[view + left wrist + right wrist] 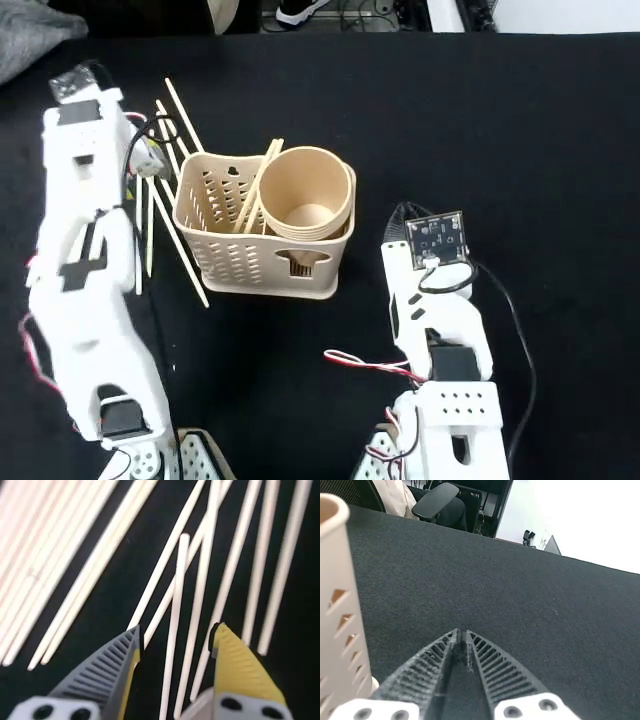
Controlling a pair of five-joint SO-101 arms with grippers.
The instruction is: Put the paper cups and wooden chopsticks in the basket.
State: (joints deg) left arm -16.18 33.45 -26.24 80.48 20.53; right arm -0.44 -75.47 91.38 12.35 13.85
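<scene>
A beige perforated basket (225, 255) stands mid-table with stacked paper cups (308, 190) and a few wooden chopsticks (256, 185) inside it. More chopsticks (170, 215) lie loose on the black cloth left of the basket. My left gripper (175, 632) hangs open right above those loose chopsticks (175, 625), with two or three sticks between its fingers. The left arm (85, 240) stretches along the table's left side. My right gripper (461, 635) is shut and holds nothing, low over the cloth right of the basket (337, 615). The right arm (440, 330) sits at the front right.
Black cloth (500, 130) covers the whole table, with open room to the right and behind the basket. A grey fabric bundle (30, 35) lies at the far left corner. An office chair (440, 502) stands beyond the table's far edge.
</scene>
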